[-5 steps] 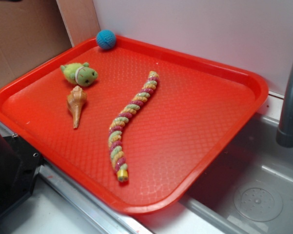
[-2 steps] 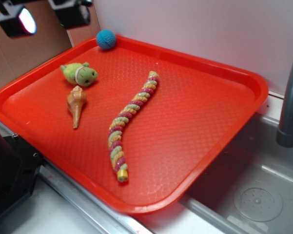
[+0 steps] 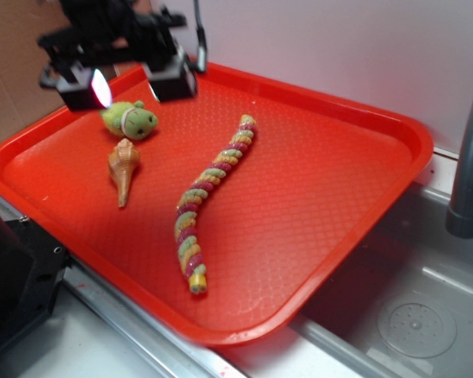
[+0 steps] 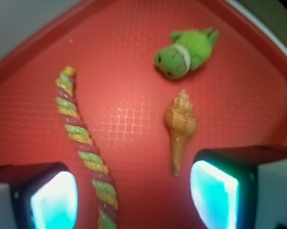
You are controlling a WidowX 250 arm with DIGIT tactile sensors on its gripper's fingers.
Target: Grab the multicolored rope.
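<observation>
The multicolored rope (image 3: 212, 194) of yellow, green and pink strands lies in a long curve down the middle of the red tray (image 3: 330, 181). In the wrist view the rope (image 4: 83, 152) runs between my jaws, nearer the left one. My gripper (image 3: 130, 83) hovers high above the tray's far left corner, open and empty, well away from the rope. Its jaws stand wide apart in the wrist view (image 4: 133, 195).
A green plush animal (image 3: 130, 120) and an orange-tan seashell (image 3: 123, 168) lie left of the rope, but right of it in the wrist view (image 4: 185, 51). A grey faucet (image 3: 471, 157) and a sink (image 3: 413, 315) stand at the right. A black object (image 3: 16, 276) is at the lower left.
My gripper has come into view from the upper left and moved right and down over the tray's far corner, now covering the blue ball. The toys have not moved.
</observation>
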